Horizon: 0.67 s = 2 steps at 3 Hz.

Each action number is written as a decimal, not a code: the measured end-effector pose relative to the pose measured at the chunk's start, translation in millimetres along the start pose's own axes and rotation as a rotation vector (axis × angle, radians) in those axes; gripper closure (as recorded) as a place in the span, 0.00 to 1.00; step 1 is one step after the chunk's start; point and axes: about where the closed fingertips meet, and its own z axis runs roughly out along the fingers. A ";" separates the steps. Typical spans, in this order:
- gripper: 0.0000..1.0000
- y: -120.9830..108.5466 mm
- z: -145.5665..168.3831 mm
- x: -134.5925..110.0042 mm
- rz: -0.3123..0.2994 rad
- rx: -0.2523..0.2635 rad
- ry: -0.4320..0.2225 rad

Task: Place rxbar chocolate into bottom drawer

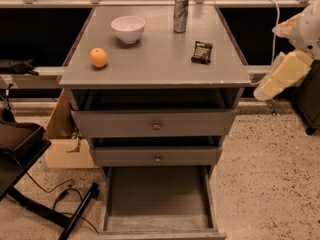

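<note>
The rxbar chocolate [202, 52], a small black wrapper with white print, lies flat on the right side of the grey cabinet top [155, 64]. The bottom drawer [158, 223] is pulled out, its wide grey floor bare. My gripper [266, 90], cream-yellow, hangs off the cabinet's right front corner well above top height, to the right of the bar and lower in the picture. It touches nothing.
On the top stand a silver can [180, 13], a white bowl [128, 28] and an orange [98, 57]. The two knobbed drawers [156, 125] above stick out slightly. A cardboard box [65, 149], a black chair base [30, 184] and cables lie at the left.
</note>
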 end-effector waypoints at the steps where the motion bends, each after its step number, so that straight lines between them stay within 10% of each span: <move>1: 0.00 -56.4 19.1 -14.1 0.124 0.059 -0.061; 2: 0.00 -99.7 43.5 -28.5 0.232 0.112 0.017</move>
